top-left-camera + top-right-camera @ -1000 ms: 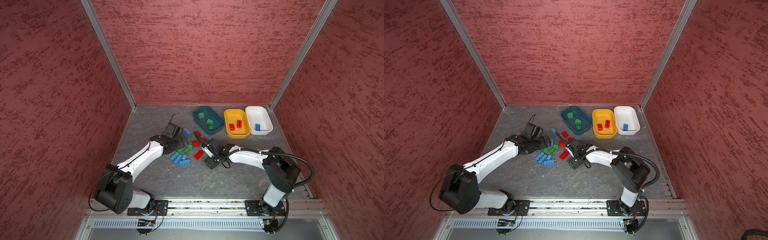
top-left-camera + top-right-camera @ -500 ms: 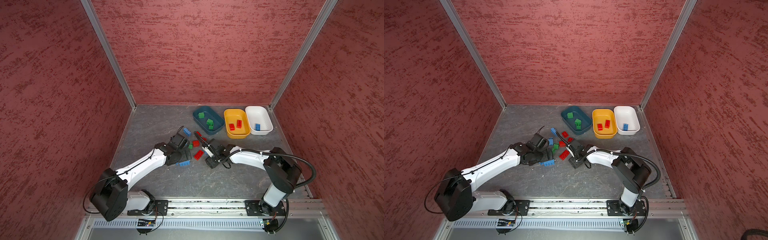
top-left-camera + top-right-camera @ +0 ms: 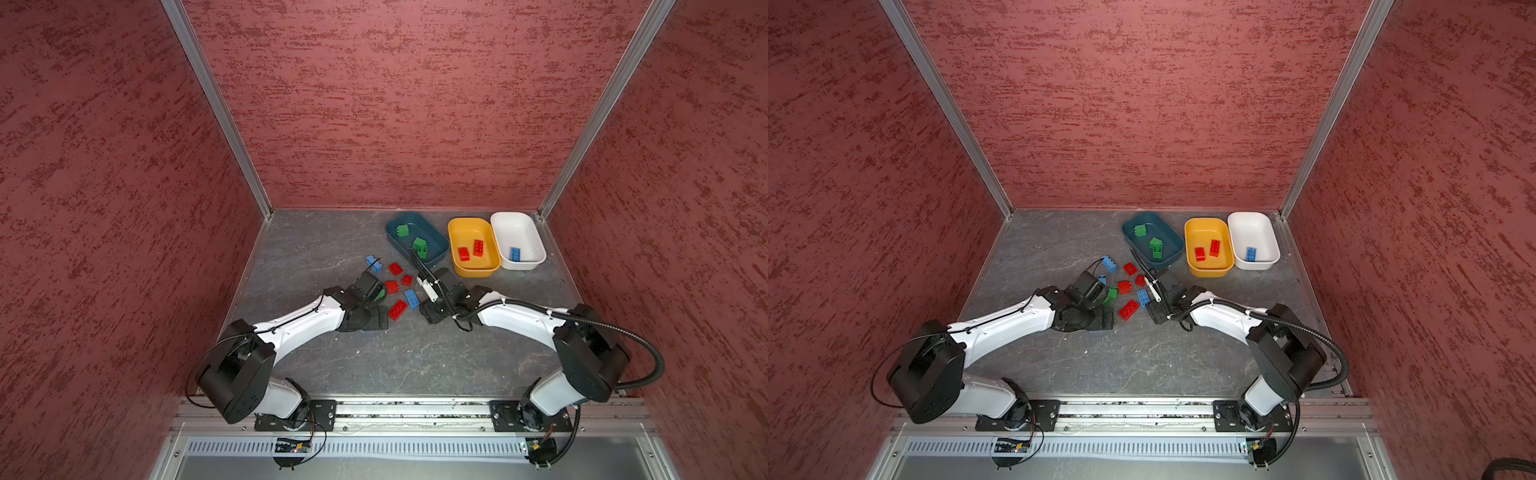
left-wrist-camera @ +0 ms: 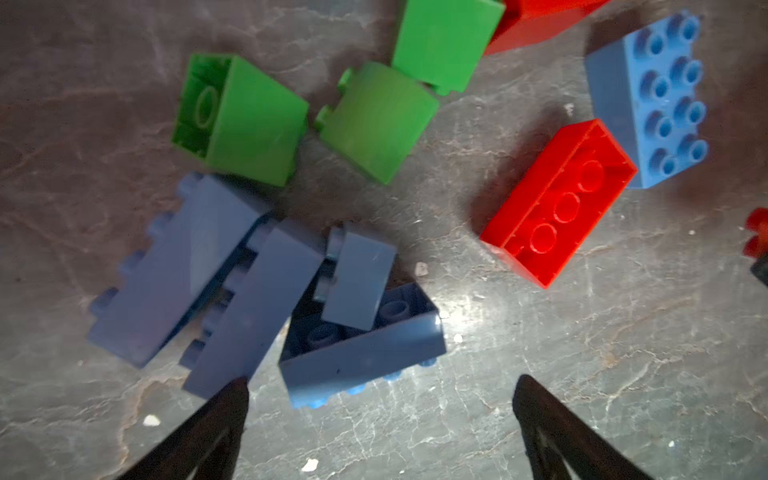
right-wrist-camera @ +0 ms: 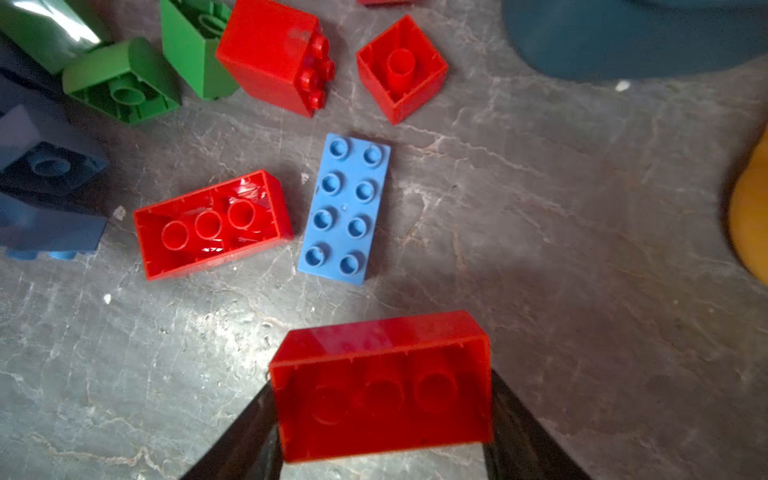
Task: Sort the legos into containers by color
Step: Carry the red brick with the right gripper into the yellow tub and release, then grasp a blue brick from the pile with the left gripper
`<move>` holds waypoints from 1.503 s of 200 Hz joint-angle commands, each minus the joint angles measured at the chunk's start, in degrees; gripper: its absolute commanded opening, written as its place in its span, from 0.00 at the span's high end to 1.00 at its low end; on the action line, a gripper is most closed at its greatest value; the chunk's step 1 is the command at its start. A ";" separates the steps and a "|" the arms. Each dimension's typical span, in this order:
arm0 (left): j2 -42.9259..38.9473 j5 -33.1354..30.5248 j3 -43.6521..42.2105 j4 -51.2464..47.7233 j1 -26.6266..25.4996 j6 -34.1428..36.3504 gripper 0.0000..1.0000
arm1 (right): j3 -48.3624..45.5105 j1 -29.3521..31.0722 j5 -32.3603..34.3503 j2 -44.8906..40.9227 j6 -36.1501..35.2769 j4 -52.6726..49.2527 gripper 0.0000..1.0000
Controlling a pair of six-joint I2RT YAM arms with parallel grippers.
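The right pincer (image 5: 382, 395) has hold of a long red brick (image 5: 382, 365). It squeezes the brick by its two short ends, with one black finger (image 5: 249, 428) on each side. The hollow side of the brick faces the wrist camera. In both top views this brick is hidden under the arm, and I cannot tell if it is up off the grey floor (image 3: 374, 365). The left pincer (image 4: 380, 382) is wide open and holds nothing. It hangs over a heap of blue bricks (image 4: 253, 307). The nearest blue brick (image 4: 361, 357) has one edge just between the finger tips, but nothing grips it. Three green bricks (image 4: 374, 120) lie next to the heap. Between the two arms a flat blue brick (image 5: 345, 208) lies bumps up, just beside an upside-down red brick (image 5: 212, 224). Three small red bricks (image 5: 274, 54) lie a little past them. Three tubs stand side by side at the back of the floor, from the middle to the right. The teal tub (image 3: 434, 241) has three green blocks (image 3: 420, 245) in it. The yellow tub (image 3: 471, 230) has two red blocks (image 3: 478, 247). The white tub (image 3: 517, 230) has one blue block (image 3: 515, 253).
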 commanded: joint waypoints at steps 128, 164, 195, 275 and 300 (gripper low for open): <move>8.83 4.14 11.19 -0.79 -9.13 1.71 0.01 | 16.32 -29.92 -5.19 9.96 6.30 13.53 0.56; 7.37 -0.79 11.22 -4.81 -8.70 3.65 0.01 | 24.06 -31.91 -2.51 16.85 7.71 10.50 0.39; 7.59 -2.62 10.90 -6.42 -6.71 5.46 0.01 | 28.33 -31.93 -3.84 18.77 8.49 7.69 0.19; 11.41 -3.31 8.24 -4.19 -4.99 4.81 0.01 | 22.75 -31.90 -5.61 13.55 9.90 11.13 0.01; 12.01 -1.42 8.35 -4.25 -6.55 4.16 0.00 | 21.67 -31.90 -6.10 13.16 10.53 11.67 0.01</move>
